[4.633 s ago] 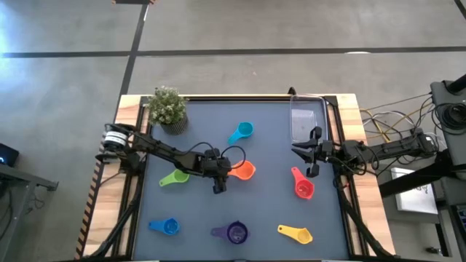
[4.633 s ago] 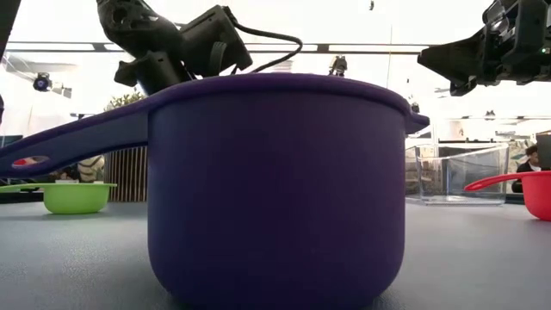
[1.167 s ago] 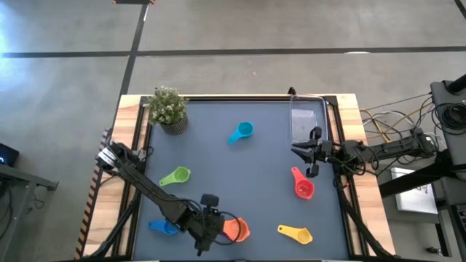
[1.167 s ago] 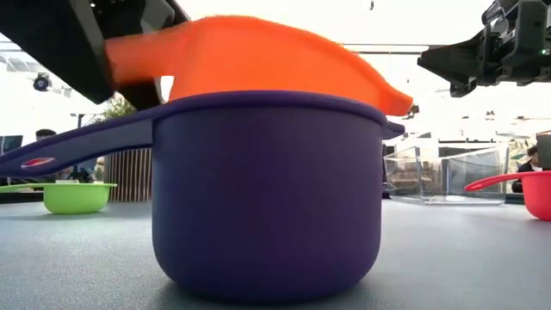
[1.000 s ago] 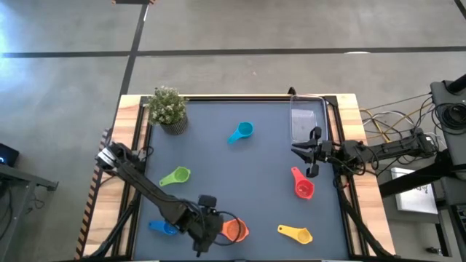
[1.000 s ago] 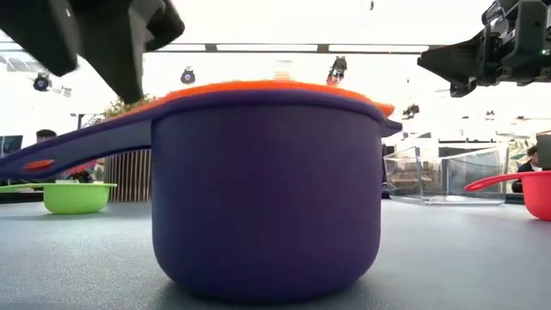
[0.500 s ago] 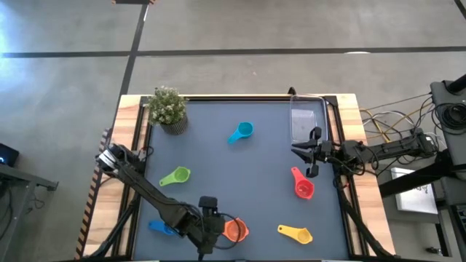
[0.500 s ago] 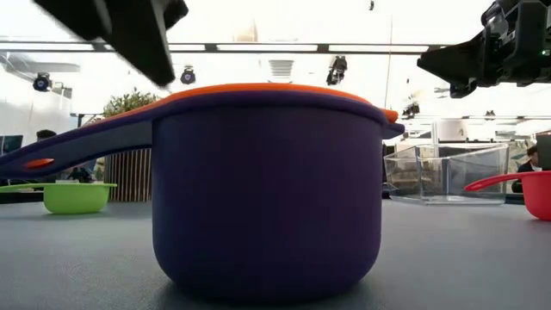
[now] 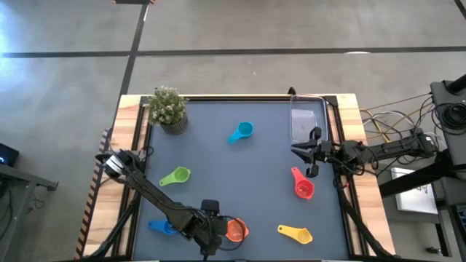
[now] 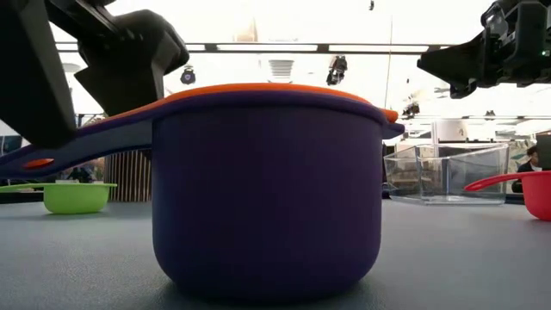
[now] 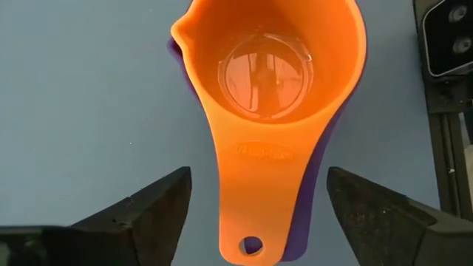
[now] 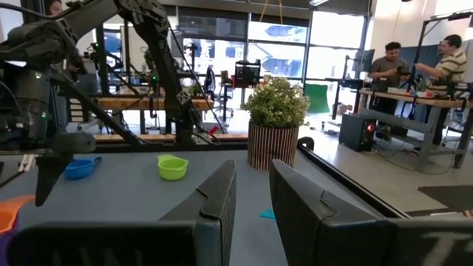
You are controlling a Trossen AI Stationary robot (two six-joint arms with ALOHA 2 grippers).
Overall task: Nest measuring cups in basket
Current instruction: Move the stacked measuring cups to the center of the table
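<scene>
Down at the near edge of the table point(image 9: 218, 145), the orange cup point(image 9: 235, 231) sits nested inside the purple cup point(image 10: 267, 185), its flat handle lying along the purple one's handle. The left gripper point(image 9: 211, 236) hovers just over those handles with its fingers point(image 11: 140, 214) spread wide on either side, touching neither cup. The blue cup point(image 9: 164, 227) lies just to its left, the green cup point(image 9: 176, 176) farther back on the left, and the light blue cup point(image 9: 242, 132) sits toward the far middle. Over on the right, the yellow cup point(image 9: 295, 233) rests near the front and the red cup point(image 9: 302, 186) a little beyond it. The right gripper point(image 9: 312, 161) hangs above the table just near of the clear basket point(image 9: 306, 121), its fingers drawn nearly together around nothing. A potted plant point(image 9: 167, 108) stands at the far left corner.
</scene>
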